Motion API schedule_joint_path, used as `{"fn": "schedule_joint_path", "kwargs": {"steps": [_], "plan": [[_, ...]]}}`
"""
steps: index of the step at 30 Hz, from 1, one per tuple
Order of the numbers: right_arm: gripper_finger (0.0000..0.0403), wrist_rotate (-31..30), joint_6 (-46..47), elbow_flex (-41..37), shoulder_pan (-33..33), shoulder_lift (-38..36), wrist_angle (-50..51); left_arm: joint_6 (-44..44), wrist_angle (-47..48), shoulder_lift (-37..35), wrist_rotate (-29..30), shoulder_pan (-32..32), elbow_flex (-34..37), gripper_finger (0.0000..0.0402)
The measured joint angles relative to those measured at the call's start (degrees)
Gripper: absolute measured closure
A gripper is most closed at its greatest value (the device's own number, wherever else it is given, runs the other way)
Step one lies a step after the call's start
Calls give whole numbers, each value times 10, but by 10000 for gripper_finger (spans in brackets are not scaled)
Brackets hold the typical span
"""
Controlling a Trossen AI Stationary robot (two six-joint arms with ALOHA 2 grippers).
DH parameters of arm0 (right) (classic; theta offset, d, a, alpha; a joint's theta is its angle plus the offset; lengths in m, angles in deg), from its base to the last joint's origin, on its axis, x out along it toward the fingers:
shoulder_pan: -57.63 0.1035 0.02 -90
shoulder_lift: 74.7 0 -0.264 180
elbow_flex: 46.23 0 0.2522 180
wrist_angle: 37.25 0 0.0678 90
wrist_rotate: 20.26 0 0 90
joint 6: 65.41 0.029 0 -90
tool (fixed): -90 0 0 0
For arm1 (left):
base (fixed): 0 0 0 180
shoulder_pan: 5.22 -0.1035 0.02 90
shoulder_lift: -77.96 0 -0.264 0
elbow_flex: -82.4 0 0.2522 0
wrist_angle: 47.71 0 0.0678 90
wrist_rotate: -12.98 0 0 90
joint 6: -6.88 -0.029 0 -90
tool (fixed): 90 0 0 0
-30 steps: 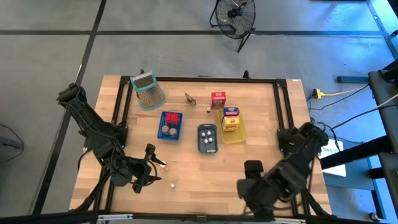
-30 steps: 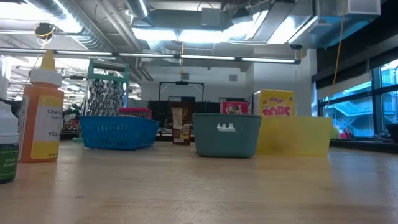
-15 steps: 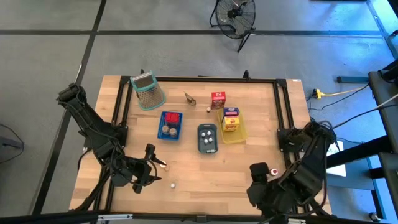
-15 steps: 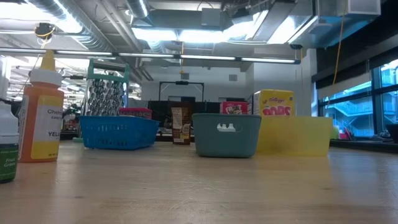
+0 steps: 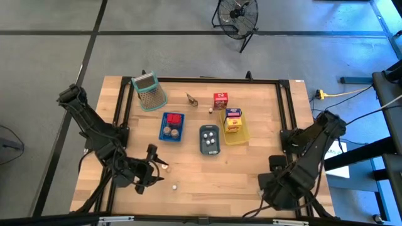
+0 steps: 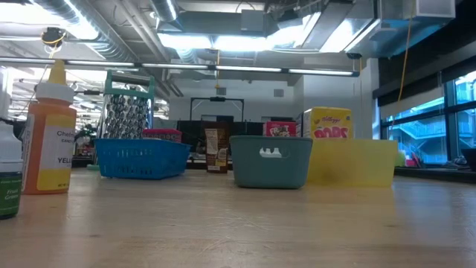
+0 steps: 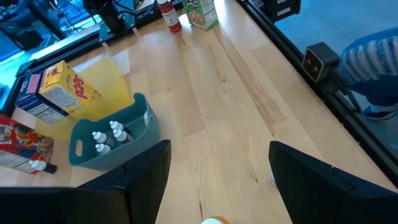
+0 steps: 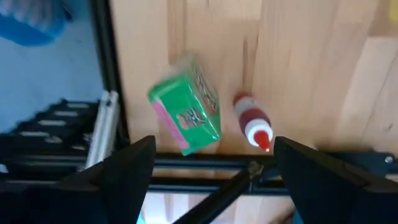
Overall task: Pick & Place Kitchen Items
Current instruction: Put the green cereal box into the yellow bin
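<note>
Left jaws [image 7: 219, 149] are apart and hold nothing. They sit well above the near-left of the worktop [image 5: 207, 172], with an orange tip just showing between them, probably the orange sauce bottle [image 6: 48, 126], which stands free. Right jaws [image 8: 214, 144] are spread wide and empty at the near-right corner, looking at the green carton [image 8: 185, 112] and the red-capped bottle [image 8: 252, 127], which stand side by side near the worktop's edge rail

Progress looks about half:
- blue tray [image 5: 164, 125] has a red carton and brown round pieces
- grey-blue tray [image 5: 210, 149] has small white bottles
- yellow tray [image 5: 244, 135] has the yellow carton [image 5: 233, 125], with a blue-purple one behind it

Loose items, by my read:
- green carton
- red-capped bottle
- orange sauce bottle
- a green-labelled bottle [image 6: 7, 182] next to it, its white cap [image 5: 174, 186] near the left jaws
- another red carton [image 5: 220, 100] and a small brown packet [image 5: 192, 99] behind the trays

The grater [image 5: 149, 91] stands at the far-left, clear of both arms. The middle of the worktop is open. The right-side pair stand a little clear of the rail, so there's room for a finger on that side
</note>
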Motion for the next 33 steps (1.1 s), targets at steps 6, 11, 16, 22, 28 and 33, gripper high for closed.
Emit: {"fn": "schedule_joint_path", "kwargs": {"steps": [6,11,16,22,28,33], "plan": [[74,39,-29,-51,2,5,-40,0,0,0,0,-21,0,136],[74,44,-39,-77,2,5,-59,16,0,0,-4,-35,0,135],[74,44,-39,-98,2,5,-79,24,0,0,-8,-38,0,136],[74,43,-23,-102,2,5,-99,25,0,0,-9,-38,0,135],[74,41,-26,-102,2,12,-120,25,0,0,-9,-38,0,135],[74,50,-50,-102,2,33,-123,25,0,0,-9,-38,0,136]]}}
